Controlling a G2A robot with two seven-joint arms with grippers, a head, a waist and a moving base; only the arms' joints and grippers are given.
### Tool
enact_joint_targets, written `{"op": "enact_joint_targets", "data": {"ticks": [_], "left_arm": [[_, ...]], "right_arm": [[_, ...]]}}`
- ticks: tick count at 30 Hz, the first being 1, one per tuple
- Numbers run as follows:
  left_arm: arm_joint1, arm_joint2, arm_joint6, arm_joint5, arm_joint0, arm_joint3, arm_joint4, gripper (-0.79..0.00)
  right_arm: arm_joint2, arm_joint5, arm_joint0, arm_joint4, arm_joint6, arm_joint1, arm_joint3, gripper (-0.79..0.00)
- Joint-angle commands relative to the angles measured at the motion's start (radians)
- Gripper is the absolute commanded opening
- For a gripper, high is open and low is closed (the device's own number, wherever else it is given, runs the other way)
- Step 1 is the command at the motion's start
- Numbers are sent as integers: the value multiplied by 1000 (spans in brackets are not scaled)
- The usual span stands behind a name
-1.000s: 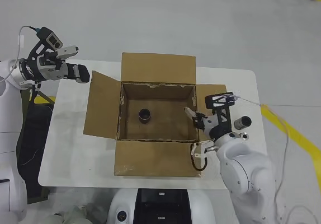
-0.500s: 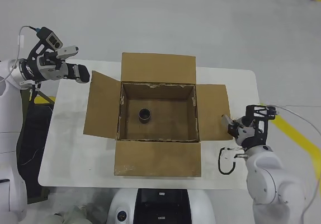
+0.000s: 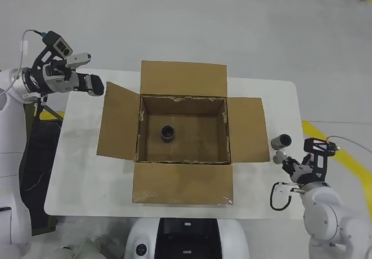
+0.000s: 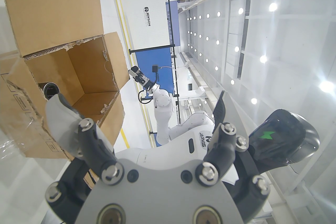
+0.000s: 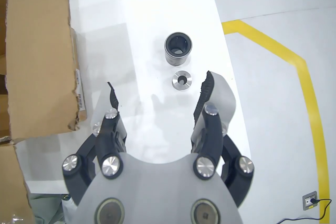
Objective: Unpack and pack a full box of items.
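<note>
The open cardboard box [image 3: 181, 79] stands mid-table with all flaps spread. One dark metal cylinder [image 3: 167, 134] lies on its floor, also seen through the box's open top in the left wrist view [image 4: 50, 88]. A second dark cylinder [image 3: 280, 141] [image 5: 178, 47] stands on the table right of the box, with a small silver ring [image 3: 277, 157] [image 5: 181, 80] just in front of it. My right gripper [image 3: 291, 169] [image 5: 160, 89] hangs open and empty near the table's right edge, a little short of the ring. My left gripper [image 3: 95, 85] [image 4: 139, 104] is open and empty above the table's far left corner.
The box's right flap [image 5: 39, 51] lies flat close beside the two small parts. The white table [image 3: 82, 168] has bare room left of the box. A yellow floor line [image 3: 341, 155] runs past the right edge.
My right arm has swung from the box's right wall out past the right flap to the table's right edge, uncovering the cylinder and ring. The left arm has stayed still.
</note>
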Motion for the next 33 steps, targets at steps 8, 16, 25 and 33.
{"op": "enact_joint_targets", "data": {"ticks": [8, 16, 25, 33], "left_arm": [[0, 0, 0, 0, 0, 0, 0, 0], [0, 0, 0, 0, 0, 0, 0, 0], [0, 0, 0, 0, 0, 0, 0, 0], [0, 0, 0, 0, 0, 0, 0, 0]], "right_arm": [[6, -18, 32, 11, 33, 6, 107, -145], [-3, -17, 101, 23, 52, 11, 218, -172], [-7, -10, 166, 33, 57, 16, 315, -182], [-13, -18, 224, 31, 65, 22, 388, -209]]}}
